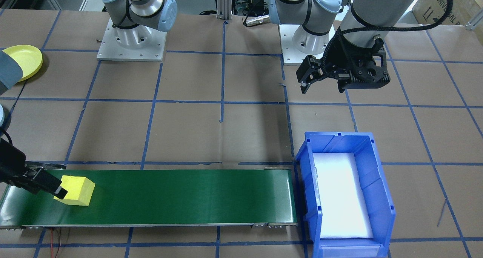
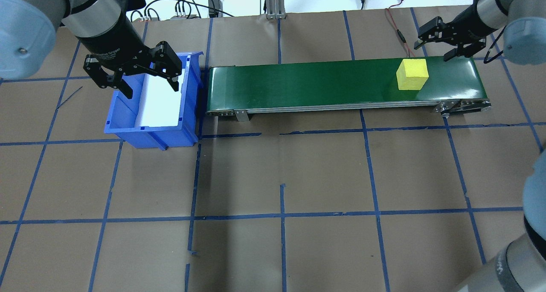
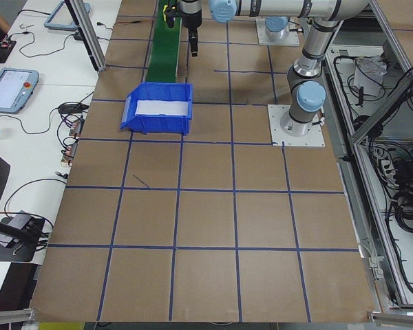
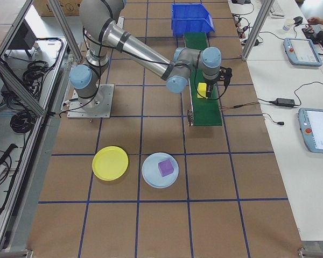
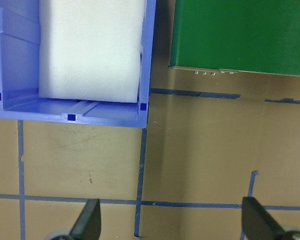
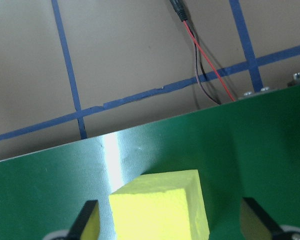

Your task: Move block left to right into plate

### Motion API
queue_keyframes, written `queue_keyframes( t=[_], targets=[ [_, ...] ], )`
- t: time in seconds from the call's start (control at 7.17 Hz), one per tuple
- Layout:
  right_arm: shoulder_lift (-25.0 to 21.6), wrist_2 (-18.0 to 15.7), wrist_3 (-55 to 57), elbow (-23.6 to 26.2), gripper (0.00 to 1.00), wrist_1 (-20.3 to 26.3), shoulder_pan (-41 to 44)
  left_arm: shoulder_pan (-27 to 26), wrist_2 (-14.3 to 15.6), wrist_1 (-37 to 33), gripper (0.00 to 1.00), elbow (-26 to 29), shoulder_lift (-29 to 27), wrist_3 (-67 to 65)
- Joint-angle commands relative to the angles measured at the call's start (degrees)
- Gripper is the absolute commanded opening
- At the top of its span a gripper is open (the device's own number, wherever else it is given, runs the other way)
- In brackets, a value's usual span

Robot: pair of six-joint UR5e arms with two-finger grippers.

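One yellow block is sat on the green conveyor belt, near the end on the robot's right, and the right gripper is hung over it with its jaws spread wide and nothing held; from the right wrist camera the block is framed between the two fingertips, though not dead centre. The left gripper is parked above the bare table beside the blue bin, also spread apart and empty. The yellow plate is set well away on the table, beside a pale blue plate with a purple block already in it. Biggest risk, probably: the block is turned a bit skew to the belt edges, so if the jaws are closed without being squared up, corners could be caught instead of flat faces and the block twisted or popped out. A drop into the wrong plate could also happen, since the two are side by side. As for the long axis, none can really be picked out; the block looks close to a cube, top face up, one flat side turned roughly toward the front-facing camera.
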Motion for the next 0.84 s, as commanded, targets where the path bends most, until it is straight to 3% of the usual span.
queue_keyframes(
  t=[0.0, 0.14, 0.42, 0.56, 0.7],
  targets=[
    [0.39, 0.00, 0.38, 1.61, 1.00, -1.01, 0.12, -0.05, -0.03, 0.00, 1.00, 0.03, 0.01, 0.04],
    [1.26, -0.34, -0.14, 1.70, 1.00, -1.45, 0.12, -0.06, 0.06, 0.00, 1.00, 0.12, 0.01, 0.04],
    [2.50, -9.18, -0.76, 1.70, 0.94, -3.12, 0.12, -0.06, 0.06, 0.00, 1.00, -0.06, 0.01, 0.04],
    [2.59, -12.97, -0.93, 1.62, 0.56, -2.69, -0.05, -0.06, -0.03, 0.00, 1.00, 0.03, 0.01, 0.04],
    [1.72, -16.31, -1.89, 1.44, 0.40, -2.68, -0.14, -0.06, -0.03, 0.00, 1.00, -0.06, 0.01, 0.04]
  ],
)
